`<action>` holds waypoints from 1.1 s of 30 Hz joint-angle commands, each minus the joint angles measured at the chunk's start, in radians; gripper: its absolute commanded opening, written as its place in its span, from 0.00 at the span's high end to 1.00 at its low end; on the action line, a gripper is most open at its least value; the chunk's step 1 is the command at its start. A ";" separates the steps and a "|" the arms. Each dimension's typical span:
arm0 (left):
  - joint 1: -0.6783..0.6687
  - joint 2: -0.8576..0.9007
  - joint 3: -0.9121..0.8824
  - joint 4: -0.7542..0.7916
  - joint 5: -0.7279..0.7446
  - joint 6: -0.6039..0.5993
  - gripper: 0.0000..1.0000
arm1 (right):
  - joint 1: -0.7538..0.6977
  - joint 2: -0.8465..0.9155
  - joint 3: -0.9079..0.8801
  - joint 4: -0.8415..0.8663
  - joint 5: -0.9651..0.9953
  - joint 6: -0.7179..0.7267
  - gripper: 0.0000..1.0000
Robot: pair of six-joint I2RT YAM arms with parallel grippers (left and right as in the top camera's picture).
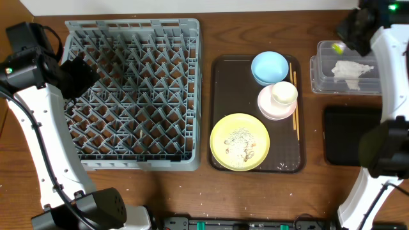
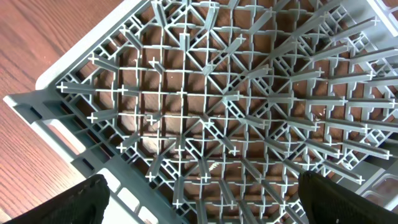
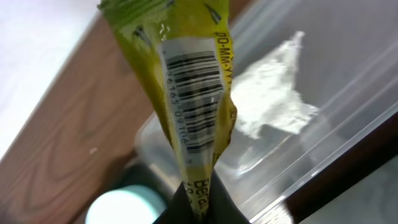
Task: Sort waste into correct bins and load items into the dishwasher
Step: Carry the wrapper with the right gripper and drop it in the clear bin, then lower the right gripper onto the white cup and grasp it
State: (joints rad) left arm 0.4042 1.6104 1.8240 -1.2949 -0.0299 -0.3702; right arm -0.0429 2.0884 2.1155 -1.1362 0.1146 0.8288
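Note:
My right gripper (image 3: 200,205) is shut on the yellow-green snack packet (image 3: 189,93), which hangs over the left end of the clear tub (image 3: 323,143). Crumpled white paper (image 3: 270,106) lies inside that tub. In the overhead view the packet (image 1: 337,47) shows just below the right gripper (image 1: 348,37), at the clear tub (image 1: 319,67). My left gripper (image 2: 200,199) is open, with nothing between its fingers (image 2: 84,202), above the left part of the grey dishwasher rack (image 2: 205,106). The light blue bowl (image 1: 269,67), white cup (image 1: 284,92) in the white bowl (image 1: 267,107), yellow plate (image 1: 220,128) with crumbs (image 1: 241,145), and chopsticks (image 1: 294,96) sit apart from both grippers.
The dishes rest on a dark brown serving tray (image 1: 220,83) between the rack (image 1: 131,25) and the bins. The shallow black bin (image 1: 348,134) lies in front of the clear tub, partly under my right arm. Black equipment with green parts sits along the front edge.

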 commanded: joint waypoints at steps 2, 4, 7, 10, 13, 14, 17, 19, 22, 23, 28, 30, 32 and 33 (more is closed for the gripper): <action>0.003 0.003 0.008 -0.003 -0.008 -0.009 0.02 | -0.058 0.053 -0.005 0.013 -0.064 0.019 0.29; 0.003 0.003 0.008 -0.003 -0.008 -0.009 0.02 | -0.069 0.058 -0.005 0.029 -0.085 -0.008 0.07; 0.003 0.003 0.008 -0.003 -0.008 -0.009 0.02 | -0.078 0.050 -0.002 0.050 -0.166 -0.114 0.01; 0.003 0.003 0.008 -0.003 -0.008 -0.009 0.02 | -0.081 0.026 -0.002 0.039 -0.233 -0.137 0.01; 0.003 0.003 0.008 -0.003 -0.008 -0.009 0.02 | -0.075 -0.003 -0.002 0.055 -0.469 -0.300 0.01; 0.003 0.003 0.008 -0.003 -0.008 -0.009 0.02 | -0.066 -0.011 -0.002 0.062 -0.578 -0.388 0.01; 0.003 0.003 0.008 -0.003 -0.008 -0.009 0.02 | -0.018 -0.020 -0.002 0.012 -0.760 -0.602 0.01; 0.003 0.003 0.008 -0.003 -0.008 -0.009 0.02 | 0.023 -0.020 -0.002 -0.067 -0.686 -0.627 0.01; 0.003 0.003 0.008 -0.003 -0.008 -0.009 0.02 | 0.088 -0.018 -0.013 -0.177 -0.452 -0.623 0.09; 0.003 0.003 0.008 -0.003 -0.008 -0.009 0.02 | 0.110 -0.018 -0.021 -0.203 -0.388 -0.624 0.10; 0.003 0.003 0.008 -0.003 -0.008 -0.009 0.02 | 0.188 -0.018 -0.082 -0.248 -0.377 -0.688 0.08; 0.003 0.003 0.008 -0.003 -0.008 -0.009 0.02 | 0.220 -0.018 -0.119 -0.247 -0.388 -0.735 0.10; 0.003 0.003 0.008 -0.003 -0.008 -0.009 0.02 | 0.247 -0.018 -0.157 -0.239 -0.388 -0.740 0.11; 0.003 0.003 0.008 -0.003 -0.008 -0.009 0.02 | 0.260 -0.018 -0.180 -0.229 -0.388 -0.740 0.12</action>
State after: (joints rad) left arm 0.4042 1.6104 1.8240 -1.2949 -0.0299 -0.3702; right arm 0.1741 2.0930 1.9903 -1.3746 -0.2909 0.1528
